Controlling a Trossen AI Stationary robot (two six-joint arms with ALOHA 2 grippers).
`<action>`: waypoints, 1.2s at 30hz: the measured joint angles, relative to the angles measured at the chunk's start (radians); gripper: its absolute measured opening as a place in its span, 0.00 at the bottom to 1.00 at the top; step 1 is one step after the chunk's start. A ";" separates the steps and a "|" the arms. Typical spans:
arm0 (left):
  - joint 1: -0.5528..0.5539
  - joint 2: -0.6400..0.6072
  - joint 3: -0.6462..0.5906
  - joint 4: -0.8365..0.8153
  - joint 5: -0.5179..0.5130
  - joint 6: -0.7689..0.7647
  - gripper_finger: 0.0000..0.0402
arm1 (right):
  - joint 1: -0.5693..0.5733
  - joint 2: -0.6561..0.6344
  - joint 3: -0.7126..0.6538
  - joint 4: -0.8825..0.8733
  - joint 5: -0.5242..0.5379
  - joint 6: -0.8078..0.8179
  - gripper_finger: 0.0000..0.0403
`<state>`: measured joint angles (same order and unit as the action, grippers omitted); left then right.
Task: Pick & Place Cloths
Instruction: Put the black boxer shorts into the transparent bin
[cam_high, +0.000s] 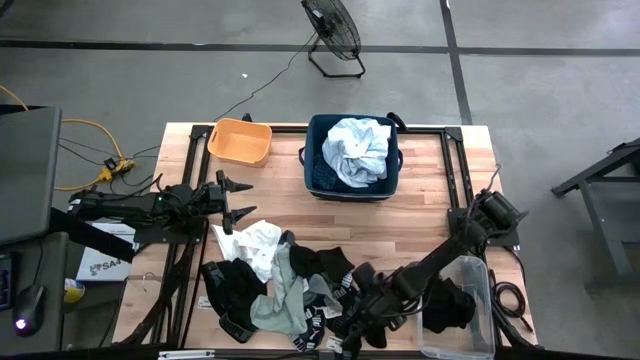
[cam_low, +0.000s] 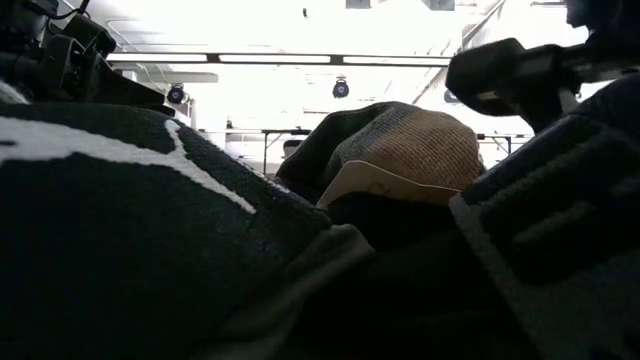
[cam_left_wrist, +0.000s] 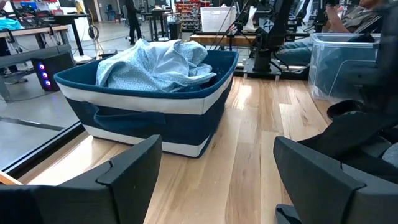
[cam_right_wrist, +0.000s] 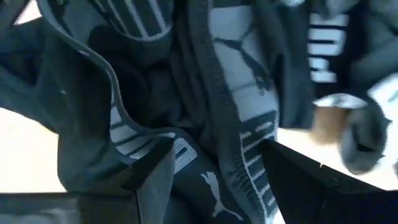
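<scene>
A heap of cloths (cam_high: 290, 285) lies on the table's near half: a white piece (cam_high: 255, 240), grey-green pieces (cam_high: 275, 305) and black pieces (cam_high: 320, 265) with white-printed bands. A pale blue-white shirt (cam_high: 358, 150) (cam_left_wrist: 158, 62) lies in the navy bin (cam_high: 312, 170) (cam_left_wrist: 149, 118). My right gripper (cam_high: 352, 325) (cam_right_wrist: 217, 180) is open, low over the heap's near right part. A black band with white print (cam_right_wrist: 242, 143) lies between its fingers. My left gripper (cam_high: 247, 200) (cam_left_wrist: 217, 186) is open, over bare wood behind the heap's left part, pointing toward the bin. My right gripper comes at the heap slanting down from the table's right. A black band with white print (cam_right_wrist: 217, 162) runs between its open fingers (cam_right_wrist: 149, 177). Whether the fingers touch the cloth, I cannot tell.
An orange tub (cam_high: 240, 140) stands at the far left, beside the navy bin. A clear plastic box (cam_high: 470, 340) (cam_left_wrist: 339, 62) with a black piece (cam_high: 450, 305) inside sits at the near right corner. Cloth (cam_low: 150, 230) fills the lower part of the low view. Bare wood lies between heap and bin.
</scene>
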<state>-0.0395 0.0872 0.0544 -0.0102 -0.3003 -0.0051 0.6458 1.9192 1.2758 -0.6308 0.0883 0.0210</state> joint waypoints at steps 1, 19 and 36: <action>0.000 0.000 0.000 0.000 0.000 0.000 0.76 | 0.000 0.007 0.000 0.006 -0.016 0.002 0.58; 0.000 0.000 0.000 0.000 0.000 0.000 0.76 | -0.002 0.037 -0.111 0.191 -0.080 0.333 0.35; 0.000 0.000 0.000 0.000 0.000 0.000 0.76 | 0.002 -0.102 -0.119 0.124 -0.139 0.541 0.02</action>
<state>-0.0395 0.0873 0.0541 -0.0102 -0.3001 -0.0051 0.6481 1.8169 1.1568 -0.5067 -0.0504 0.5624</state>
